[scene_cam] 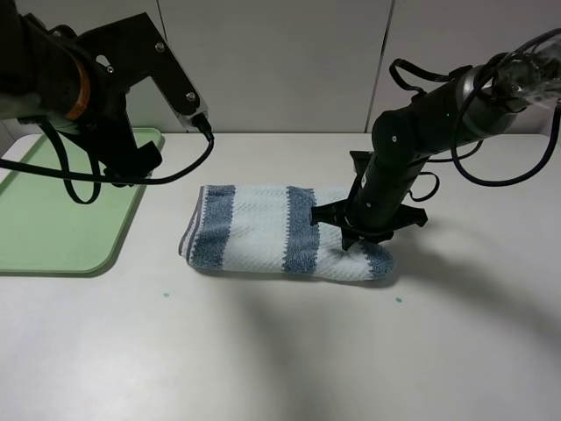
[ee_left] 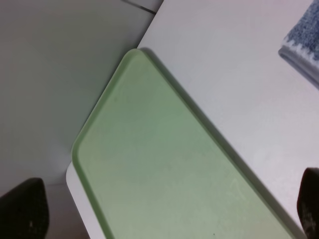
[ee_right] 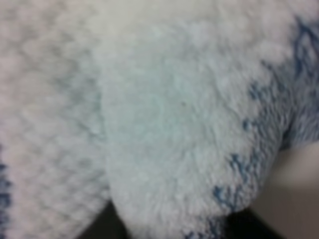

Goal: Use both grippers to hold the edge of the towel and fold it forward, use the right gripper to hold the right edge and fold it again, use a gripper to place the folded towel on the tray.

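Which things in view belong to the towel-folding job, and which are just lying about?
Belonging to the job: towel, folded; pale green tray; right gripper, down on the towel's right end; left gripper, open above the tray.
Just lying about: small green specks on the white table.

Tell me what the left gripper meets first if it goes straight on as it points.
Probably the tray: the left gripper, open, points down at its bare surface, though depth is unclear.
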